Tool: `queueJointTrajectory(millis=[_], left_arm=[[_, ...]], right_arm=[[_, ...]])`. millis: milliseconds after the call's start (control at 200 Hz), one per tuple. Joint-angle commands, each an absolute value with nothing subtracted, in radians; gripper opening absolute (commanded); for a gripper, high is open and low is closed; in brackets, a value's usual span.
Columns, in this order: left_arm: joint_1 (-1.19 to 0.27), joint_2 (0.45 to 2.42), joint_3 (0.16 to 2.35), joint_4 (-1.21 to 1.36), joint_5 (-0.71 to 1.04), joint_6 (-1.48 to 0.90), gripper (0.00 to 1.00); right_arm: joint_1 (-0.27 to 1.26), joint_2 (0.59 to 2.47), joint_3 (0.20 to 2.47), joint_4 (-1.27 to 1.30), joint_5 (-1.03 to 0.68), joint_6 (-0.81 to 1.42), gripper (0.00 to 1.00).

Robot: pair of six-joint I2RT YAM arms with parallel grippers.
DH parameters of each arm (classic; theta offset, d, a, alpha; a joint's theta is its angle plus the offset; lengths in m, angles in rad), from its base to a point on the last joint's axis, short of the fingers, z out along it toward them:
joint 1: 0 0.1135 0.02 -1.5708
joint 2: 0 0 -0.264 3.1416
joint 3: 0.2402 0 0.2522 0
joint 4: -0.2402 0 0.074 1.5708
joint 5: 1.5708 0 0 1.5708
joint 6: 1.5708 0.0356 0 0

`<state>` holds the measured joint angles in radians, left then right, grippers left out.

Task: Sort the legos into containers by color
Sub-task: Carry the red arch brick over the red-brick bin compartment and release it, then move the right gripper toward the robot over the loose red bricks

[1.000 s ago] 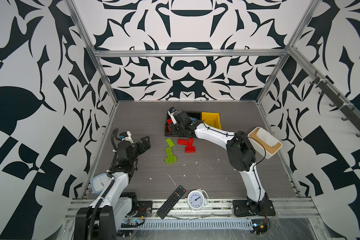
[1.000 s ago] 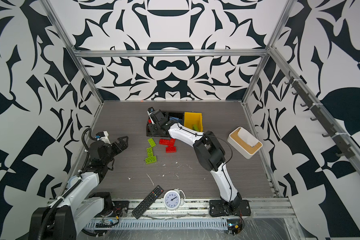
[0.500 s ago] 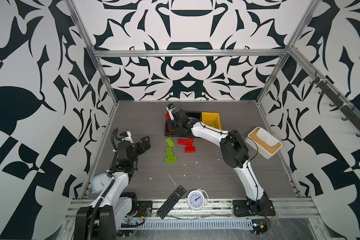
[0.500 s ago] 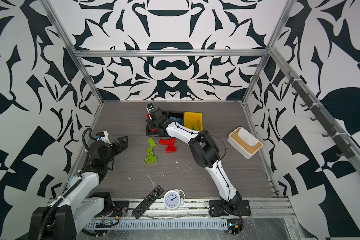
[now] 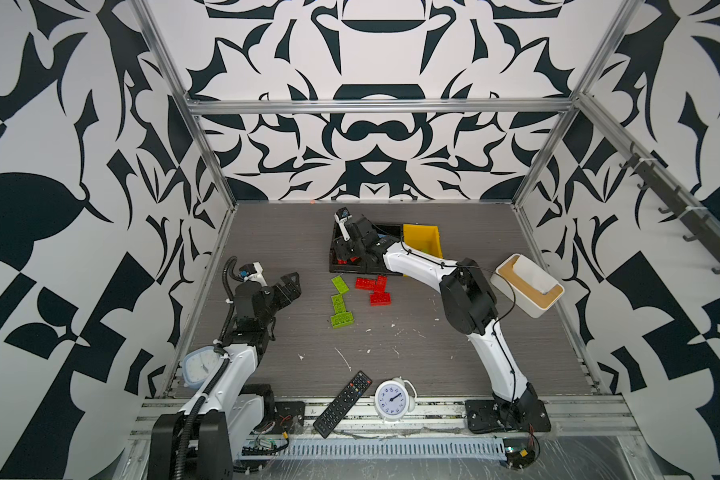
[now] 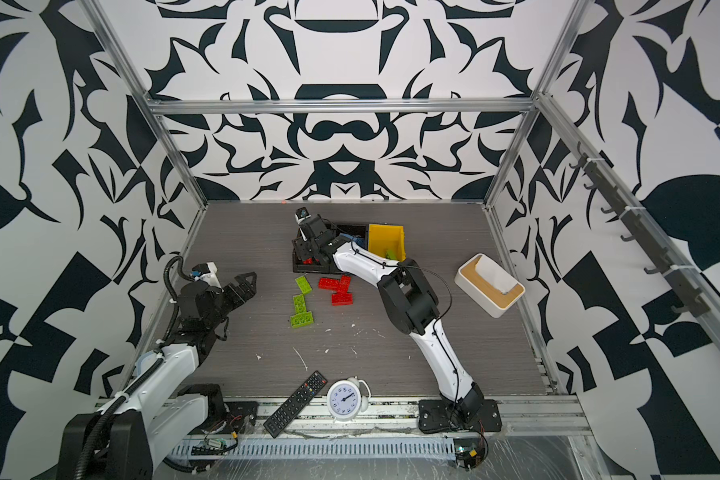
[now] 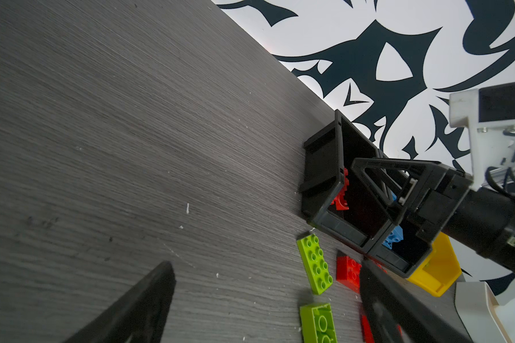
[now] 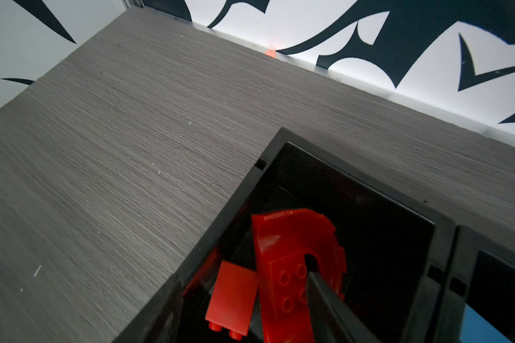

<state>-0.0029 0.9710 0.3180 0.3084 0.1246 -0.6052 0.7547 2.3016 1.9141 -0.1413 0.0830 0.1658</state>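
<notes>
Red plastic fills the compartment of the joined black bins (image 8: 235, 202) that lies farther from the yellow bin (image 5: 420, 239). The red arch piece (image 8: 298, 252) rests on edge there, its curved cut-out and a face with four round stud marks turned toward the wrist camera, beside a smooth-faced red brick (image 8: 232, 297). Right end effector (image 5: 350, 255) hovers above this compartment with its jaws parted; neither finger (image 8: 324, 297) touches the arch, and no grip is evident. Blue bricks (image 7: 393, 237) occupy the adjoining black compartment, and a green brick (image 6: 389, 252) shows in the yellow bin just beside it. Sorting is judged well advanced but unfinished: three lime-green bricks (image 5: 339, 305) and a touching cluster of red bricks (image 5: 366, 283) lie on the table (image 5: 412, 365) just in front of the bins. Left end effector (image 5: 295, 286) hovers wide open and empty, apart from them. All pieces look glossy, hard-edged and studded; not all the green ones on the table lie studs up.
</notes>
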Motion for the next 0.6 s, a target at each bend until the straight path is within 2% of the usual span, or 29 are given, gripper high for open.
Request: queueJointTrajectory(millis=[0, 295, 595], left_arm=[[0.000, 0.972, 0.335, 0.312, 0.127, -0.605, 0.99], [0.000, 0.962, 0.338, 0.307, 0.137, -0.603, 0.99], [0.000, 0.955, 0.335, 0.311, 0.148, -0.606, 0.99]], right_arm=[[0.765, 2.147, 1.898, -0.152, 0.041, 0.152, 0.69], [0.822, 1.840, 1.592, -0.153, 0.028, 0.126, 0.70], [0.834, 1.581, 1.225, -0.238, 0.135, 0.249, 0.72]])
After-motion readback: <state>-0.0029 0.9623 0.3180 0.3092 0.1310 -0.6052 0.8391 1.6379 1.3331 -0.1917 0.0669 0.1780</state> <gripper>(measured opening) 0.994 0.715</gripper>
